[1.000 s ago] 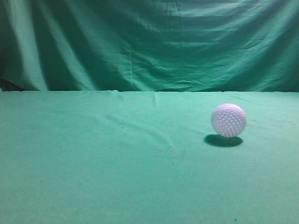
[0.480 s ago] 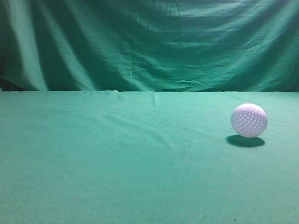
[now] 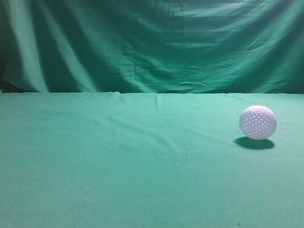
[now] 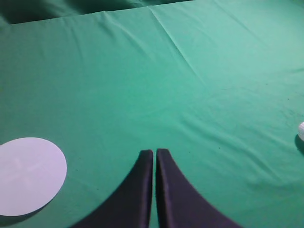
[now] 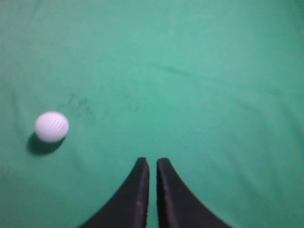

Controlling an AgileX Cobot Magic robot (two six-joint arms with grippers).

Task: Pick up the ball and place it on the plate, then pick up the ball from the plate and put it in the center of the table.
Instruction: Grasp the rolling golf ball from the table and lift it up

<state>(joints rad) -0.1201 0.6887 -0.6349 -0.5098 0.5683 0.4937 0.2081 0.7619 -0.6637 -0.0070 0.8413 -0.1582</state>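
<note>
Right wrist view: small white dimpled golf ball (image 5: 52, 127) lies on the light green cloth surface (image 5: 199, 95), ahead and left of the right pincer (image 5: 152, 164).
Risk: round ball may roll off if nudged by a closing finger.
Right pincer: black fingers pressed together, empty, above the surface.
Left pincer (image 4: 155, 154): closed, empty; flat white round plate (image 4: 27, 175) to its left, ball far right.

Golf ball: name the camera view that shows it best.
The exterior view: the golf ball sits whole, sharp, dimples visible. The right wrist view shows it whole but blurred; the left wrist view catches only a sliver at the right edge.
</note>
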